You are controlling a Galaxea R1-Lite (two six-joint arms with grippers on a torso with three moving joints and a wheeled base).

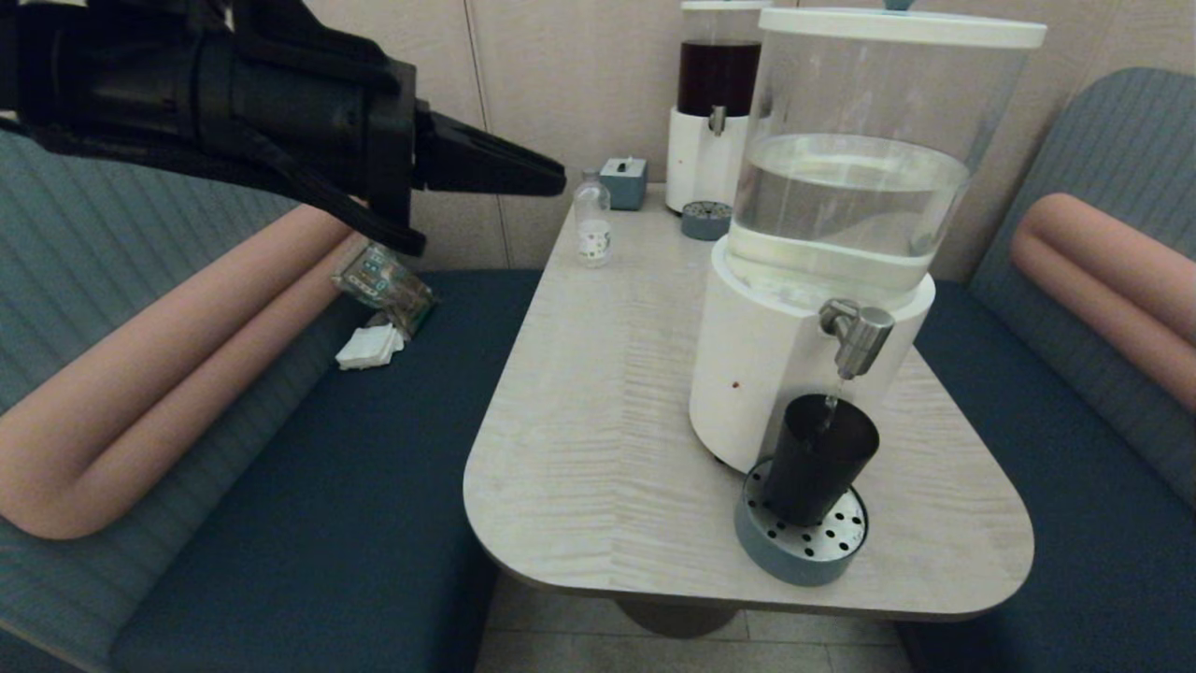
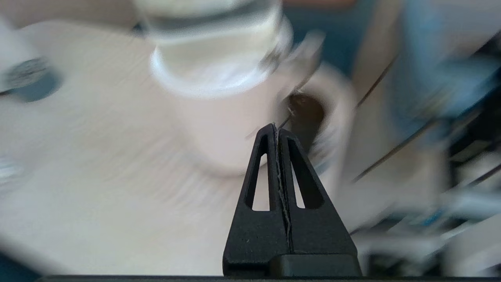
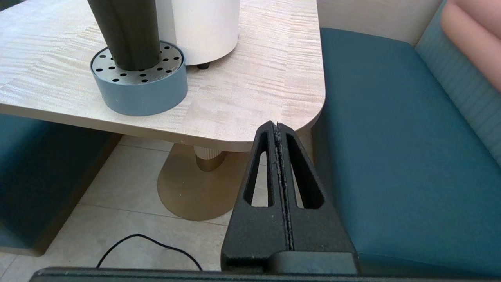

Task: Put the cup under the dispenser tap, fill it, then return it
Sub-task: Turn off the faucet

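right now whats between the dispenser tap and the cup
Only a thin stream of liquid falling from the dispenser tap into the cup standing on the drip tray; nothing else. The head view shows it.

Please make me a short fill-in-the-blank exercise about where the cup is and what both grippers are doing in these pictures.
1. The cup stands on the round perforated ____ tray.
2. A thin stream falls from the dispenser tap into the ____.
3. The left gripper, raised left of the table, has its fingers ____.
4. The right gripper, low beside the table, holds ____.

Missing words: drip; cup; shut; nothing
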